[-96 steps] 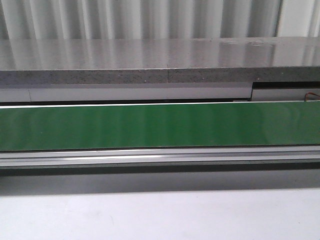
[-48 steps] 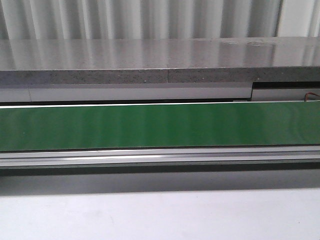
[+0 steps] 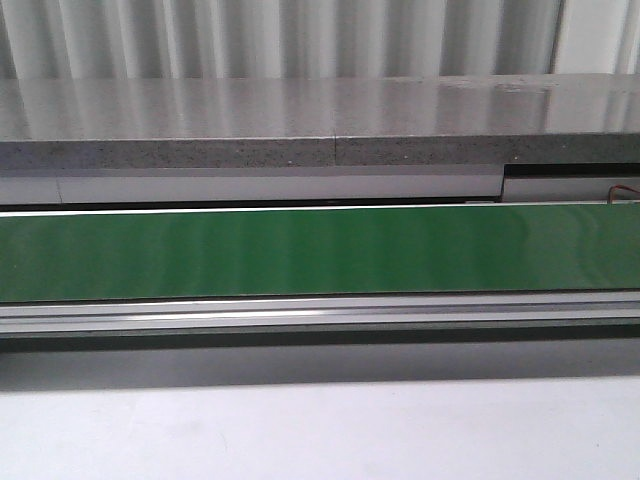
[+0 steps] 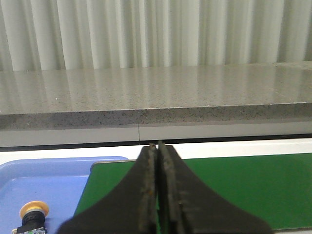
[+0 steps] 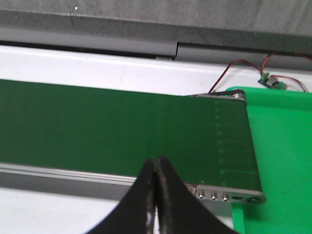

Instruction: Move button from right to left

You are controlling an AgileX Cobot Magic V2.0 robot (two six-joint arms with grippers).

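Note:
A button (image 4: 33, 214) with a round orange-yellow cap and black collar stands in the blue tray (image 4: 53, 183) at the belt's left end, seen only in the left wrist view. My left gripper (image 4: 157, 145) is shut with nothing in it, over the green belt (image 4: 243, 190) and beside the tray. My right gripper (image 5: 156, 160) is shut and empty, above the near rail of the green belt (image 5: 122, 131) close to its right end. Neither gripper nor the button shows in the front view.
The green conveyor belt (image 3: 320, 250) runs across the front view between metal rails, with a grey stone ledge (image 3: 300, 125) behind it. A bright green tray (image 5: 282, 156) sits past the belt's right end. A small circuit board (image 5: 270, 81) with red and black wires lies behind it.

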